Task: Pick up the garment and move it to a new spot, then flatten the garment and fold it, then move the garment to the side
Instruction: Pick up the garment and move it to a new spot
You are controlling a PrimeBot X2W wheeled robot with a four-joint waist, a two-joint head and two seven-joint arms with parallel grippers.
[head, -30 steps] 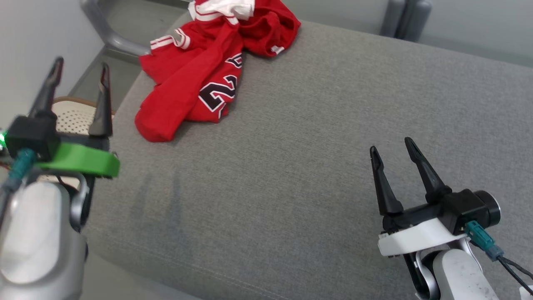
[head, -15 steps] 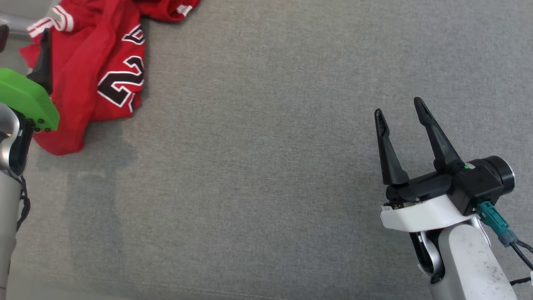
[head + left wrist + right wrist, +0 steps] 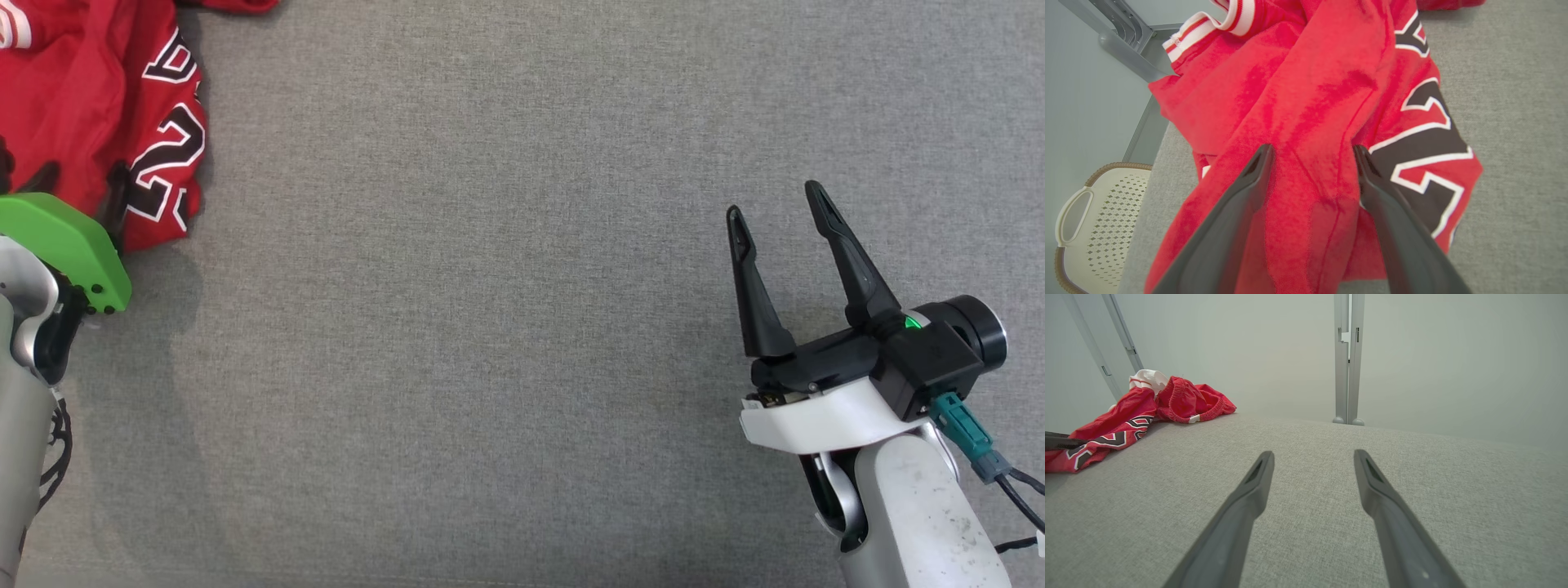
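Head view: garment at left edge of surface

Bare lab-like room, pale walls, grey metal posts, fabric-covered worktop, plastic basket

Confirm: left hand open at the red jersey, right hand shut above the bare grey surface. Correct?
No, the right hand is open, not shut: the right wrist view shows its fingers spread apart above the bare grey surface. The left hand is indeed open at the red jersey.
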